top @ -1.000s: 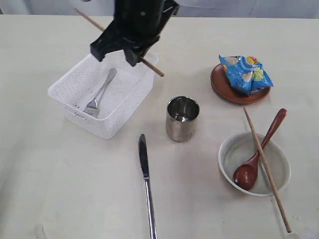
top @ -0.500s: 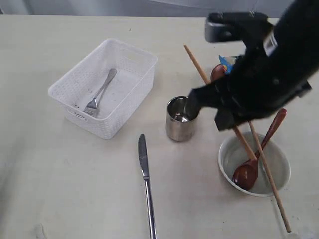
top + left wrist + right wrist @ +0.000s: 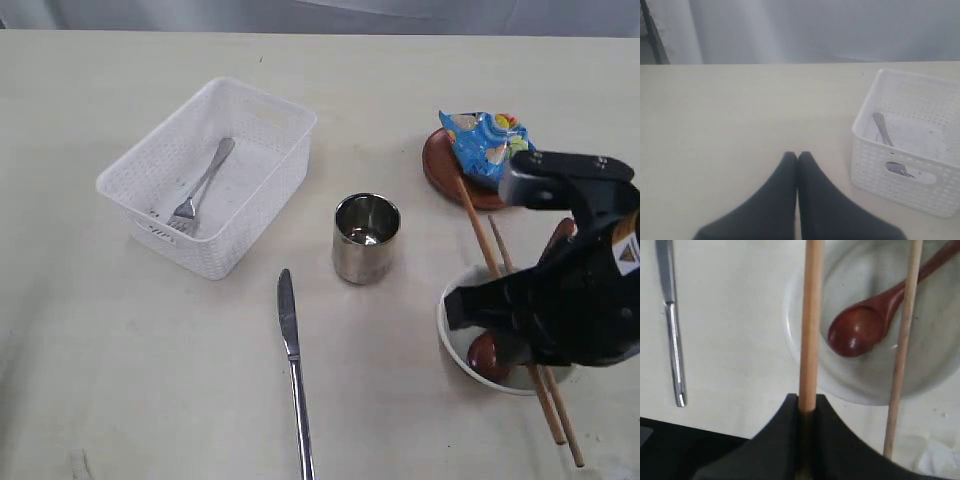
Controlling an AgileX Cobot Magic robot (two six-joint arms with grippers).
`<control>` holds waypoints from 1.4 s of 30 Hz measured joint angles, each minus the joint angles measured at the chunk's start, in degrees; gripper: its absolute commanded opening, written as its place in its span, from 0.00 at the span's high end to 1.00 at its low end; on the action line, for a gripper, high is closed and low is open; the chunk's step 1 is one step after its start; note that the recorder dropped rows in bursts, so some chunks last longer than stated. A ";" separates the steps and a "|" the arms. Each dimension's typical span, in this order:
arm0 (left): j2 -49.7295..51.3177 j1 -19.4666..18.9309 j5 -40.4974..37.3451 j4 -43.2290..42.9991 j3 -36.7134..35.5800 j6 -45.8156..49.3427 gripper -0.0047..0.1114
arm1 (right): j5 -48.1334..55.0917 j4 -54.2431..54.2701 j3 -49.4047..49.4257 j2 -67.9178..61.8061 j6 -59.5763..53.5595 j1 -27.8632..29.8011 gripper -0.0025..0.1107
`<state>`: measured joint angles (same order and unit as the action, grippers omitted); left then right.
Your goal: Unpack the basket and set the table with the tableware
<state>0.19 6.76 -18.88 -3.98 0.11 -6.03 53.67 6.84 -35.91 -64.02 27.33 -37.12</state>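
Your R tool (image 3: 807, 402) is clamped on one chopstick (image 3: 811, 315) over the bowl (image 3: 865, 275), 2nd chopstick (image 3: 902, 340) just beside. L tool (image 3: 798, 157) is closed, empty, above table (image 3: 715, 110) nr basket (image 3: 870, 165); fork (image 3: 882, 131) lies in basket.

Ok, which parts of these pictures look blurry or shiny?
Exterior view: soft, even light, faint shadows, bright reflections on the cup. Left wrist view: the left gripper is blurred up close, the basket sharper. Right wrist view: the right gripper and the chopstick it holds are soft, with a small glint on the spoon.
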 measured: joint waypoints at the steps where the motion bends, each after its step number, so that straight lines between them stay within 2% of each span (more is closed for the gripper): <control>1: 0.00 0.00 0.00 0.00 0.00 0.00 0.96 | -0.53 -0.10 1.17 0.00 0.25 0.00 0.98; 33: 0.00 0.00 0.00 0.00 0.00 0.00 0.96 | -13.54 -1.77 11.69 0.00 5.45 0.00 0.98; 42: 0.00 0.00 0.00 0.00 0.00 0.00 0.96 | -12.63 -5.03 12.04 -2.81 4.47 0.00 0.98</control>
<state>0.19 6.76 -18.88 -3.98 0.11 -6.03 41.04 1.81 -23.87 -66.84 31.80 -37.12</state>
